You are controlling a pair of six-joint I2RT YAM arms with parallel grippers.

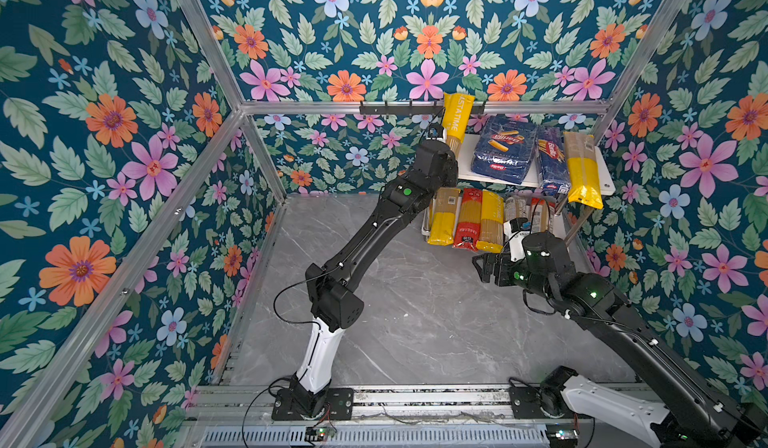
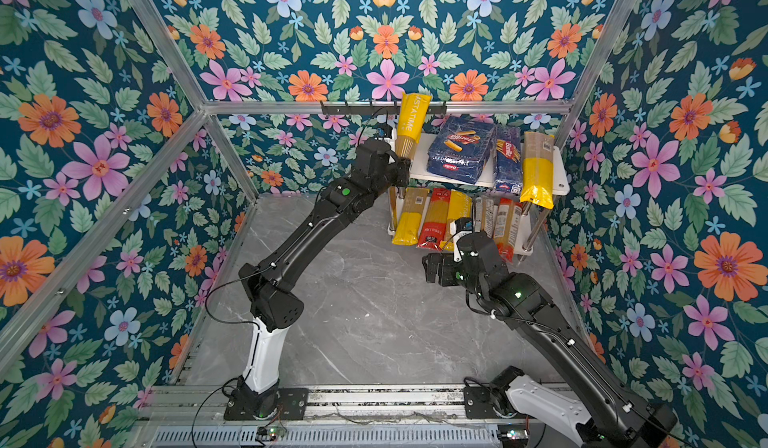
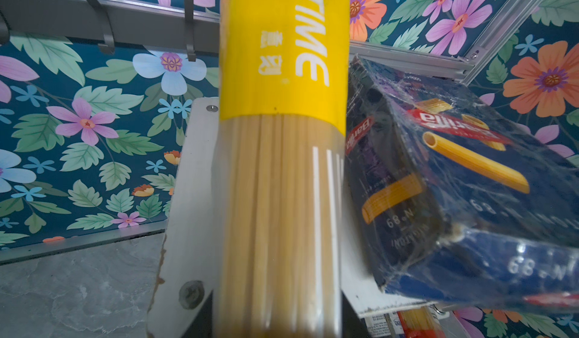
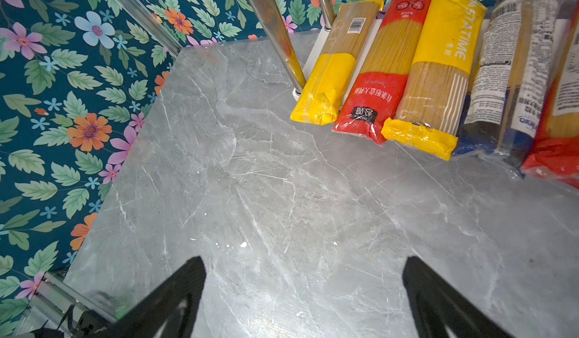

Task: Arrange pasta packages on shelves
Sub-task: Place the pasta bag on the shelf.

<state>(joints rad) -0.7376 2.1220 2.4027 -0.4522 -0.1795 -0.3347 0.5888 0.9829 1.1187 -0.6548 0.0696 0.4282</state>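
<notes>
Grey marble desk [image 1: 415, 300], mostly bare. The shelves [image 1: 466, 157] stand at its far right corner, two white boards on chrome posts.

Top board, in both top views:
- wide blue pack [image 1: 505, 151] lies flat
- narrow blue pack [image 1: 550, 159] beside it, long axis front to back
- yellow-and-clear bag [image 1: 584, 167] at the right end, also front to back, its yellow end hanging over the front edge

Lower board: row of bags [image 1: 467, 219], yellow, red, yellow, then clear ones. All lie side by side, front to back, near ends sticking out past the board. The right arm hides part of the clear ones.

Upright yellow bag [image 1: 457, 118] is at the left end of the top board, just beside the wide blue pack. Its long axis is nearly vertical, tilted a bit. Its yellow printed end is up by the black hook rail [image 1: 395, 107], and its bare spaghetti end is down.

Left tool [image 1: 452, 153] is opening around that lower end; the left wrist view shows the bag [image 3: 282, 132] running straight down into it.

Right tool [image 4: 304, 289] is spread wide and holds nothing, high over the desk in front of the lower board.
</notes>
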